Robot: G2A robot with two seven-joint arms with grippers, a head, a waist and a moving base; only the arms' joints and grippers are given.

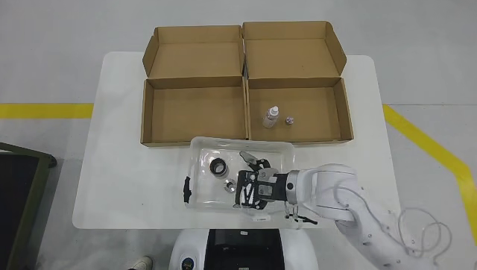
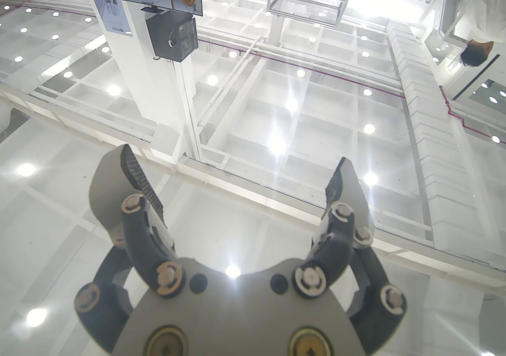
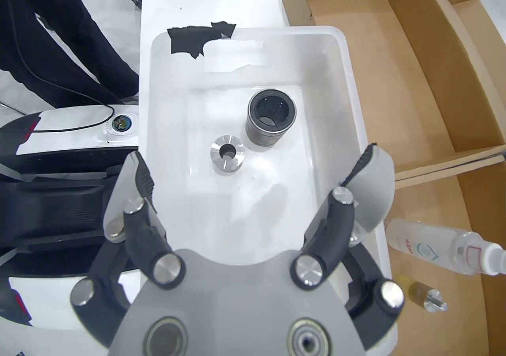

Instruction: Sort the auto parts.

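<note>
Right gripper point(image 3: 253, 160) spread wide, facing down; left gripper point(image 2: 234, 158) spread, facing up.

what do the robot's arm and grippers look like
The right arm has a glossy white rounded shell, with a thin pale cable looping beside it. The right gripper and left gripper share a build: two curved light-grey fingers with black ribbed pads, black link bars and a grey metal base plate. Bolts look silver on the right, brassier on the left.

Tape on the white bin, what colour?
Black; the tape shows best in the right wrist view.
</note>
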